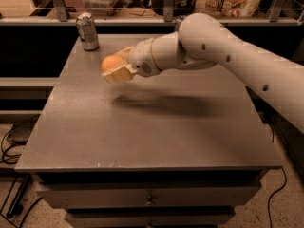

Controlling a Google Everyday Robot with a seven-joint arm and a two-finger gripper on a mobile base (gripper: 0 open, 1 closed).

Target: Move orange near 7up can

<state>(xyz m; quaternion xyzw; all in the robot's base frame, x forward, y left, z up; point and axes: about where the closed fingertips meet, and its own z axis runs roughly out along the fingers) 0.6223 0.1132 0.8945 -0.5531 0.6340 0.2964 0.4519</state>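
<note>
The orange (110,62) is held between the tan fingers of my gripper (116,68), above the table's left rear part. The gripper is shut on the orange. The white arm reaches in from the right. The 7up can (87,31), stout and silvery-grey, stands upright at the table's back left corner, to the left of and behind the orange, with a gap between them.
The grey table (152,127) has drawers below its front edge. A rail with posts and a shelf of goods run behind the table's back edge. The top of a second can (178,19) peeks out behind the arm. Cables lie on the floor at the left.
</note>
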